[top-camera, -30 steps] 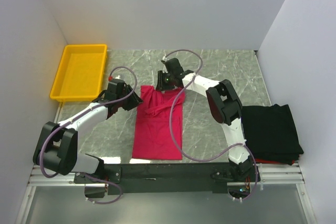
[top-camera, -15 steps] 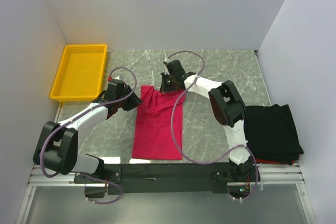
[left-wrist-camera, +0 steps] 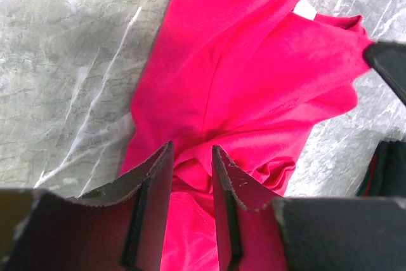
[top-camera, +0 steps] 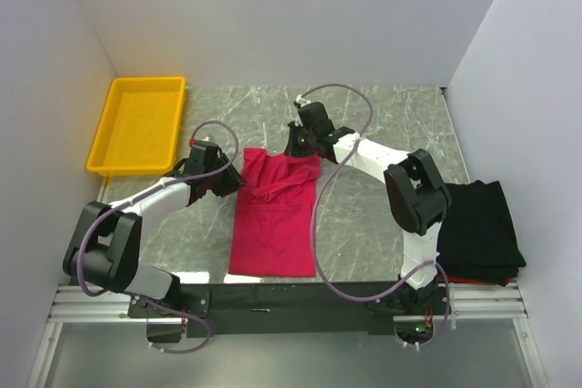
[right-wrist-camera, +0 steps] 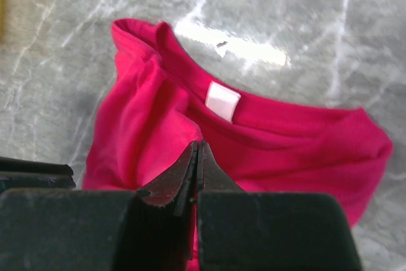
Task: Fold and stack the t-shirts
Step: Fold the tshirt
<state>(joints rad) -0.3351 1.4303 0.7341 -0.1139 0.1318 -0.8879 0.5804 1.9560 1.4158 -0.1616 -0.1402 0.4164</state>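
Observation:
The crimson-pink t-shirt lies on the marble table, folded into a long strip with its collar end rumpled. The collar's white label shows in the right wrist view. My left gripper is open at the shirt's upper left edge, its jaws standing over a raised fold of the crimson cloth. At the collar end my right gripper is shut, its tips pinching a bit of the crimson cloth and lifting it. The black t-shirt lies folded at the table's right edge.
A yellow plastic tray stands at the back left. White walls close the table on the left, back and right. The arms' bases and a black rail run along the near edge.
My right gripper has shut and shifted to the right along the collar end. The left gripper has edged a little closer to the shirt. The shirt's top now lies slightly wider.

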